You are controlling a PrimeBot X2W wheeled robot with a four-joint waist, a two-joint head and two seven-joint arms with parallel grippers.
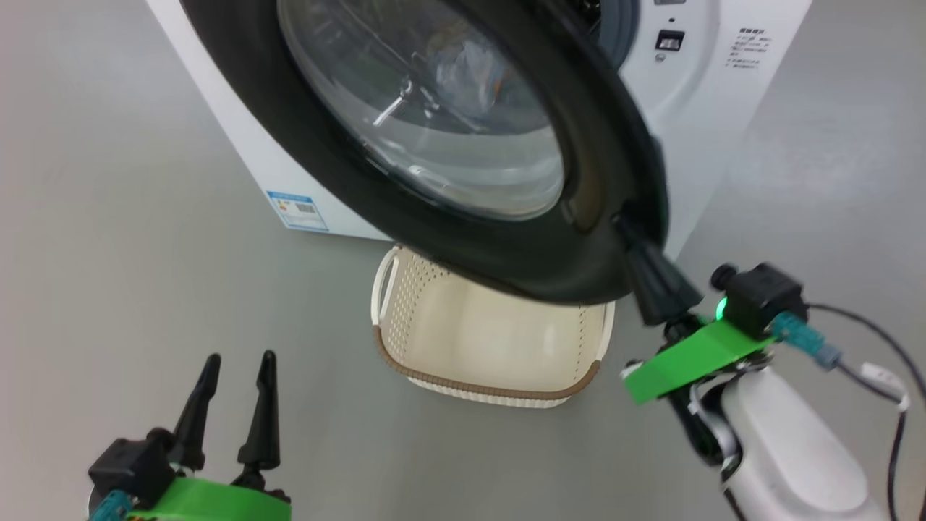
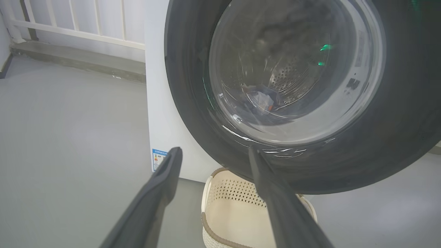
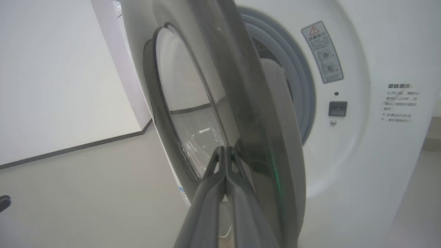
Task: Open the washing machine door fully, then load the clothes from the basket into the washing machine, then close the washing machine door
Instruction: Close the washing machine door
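- Right end effector (image 1: 628,230): fingers together, tips against the washing machine door (image 1: 506,250) rim; door partly open.
- Left end effector (image 1: 240,358): fingers apart, empty.
- The basket (image 1: 463,380) sits under the door; the clothes (image 1: 470,69) lie inside the washing machine (image 1: 694,108).

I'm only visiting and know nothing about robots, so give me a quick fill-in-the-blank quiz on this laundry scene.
1. The basket on the floor is ____.
2. The clothes lie inside the ____ of the washing machine, seen through the glass of the washing machine door.
3. The right gripper, at the door's black rim, is ____.
4. The left gripper, over the floor, is ____.
Missing words: empty; drum; shut; open.
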